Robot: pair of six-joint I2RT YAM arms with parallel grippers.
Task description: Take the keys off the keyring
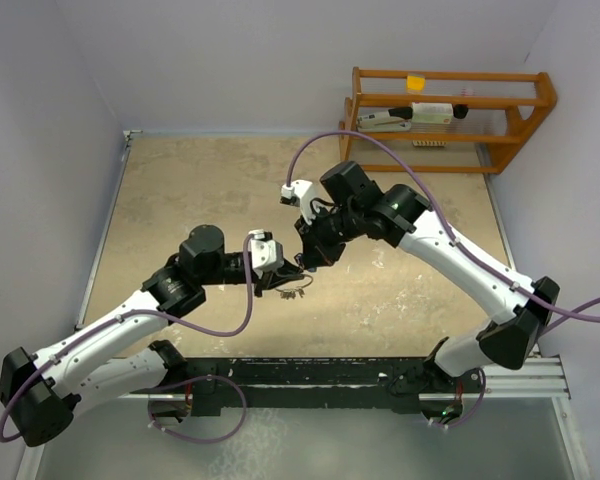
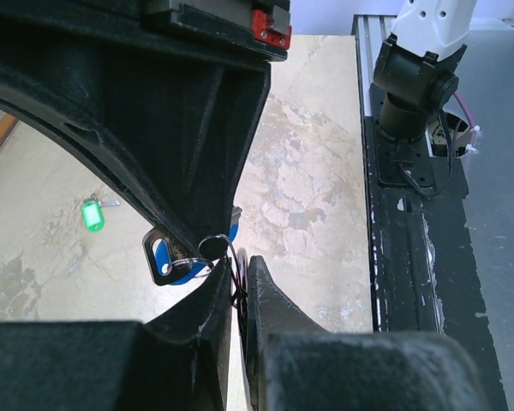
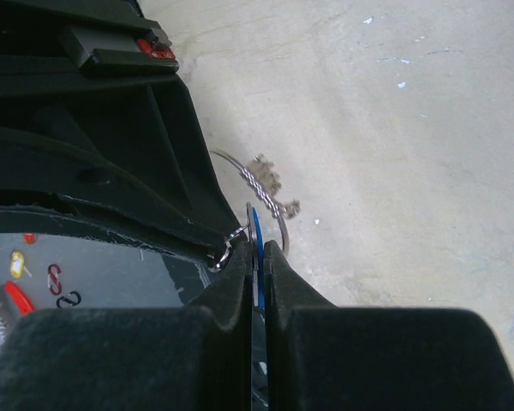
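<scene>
Closest, the right gripper (image 3: 259, 250) pinches the blue key (image 3: 255, 224) edge-on; the left gripper (image 2: 240, 267) clamps the keyring (image 2: 212, 247). Both meet above the table (image 1: 180, 180), well apart from its edges; 1 green key (image 2: 92, 214) lies loose.

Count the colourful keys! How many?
2. The green key lies alone on the table; the blue key is pinched in the right gripper. Others may be hidden.

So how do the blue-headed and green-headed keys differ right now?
The blue-headed metal key is off the table, pinched edge-on in the right hand; the green-headed key lies flat on the table, untouched. Blue hangs at the thin silver ring; green lies apart from it. Both have coloured heads.
</scene>
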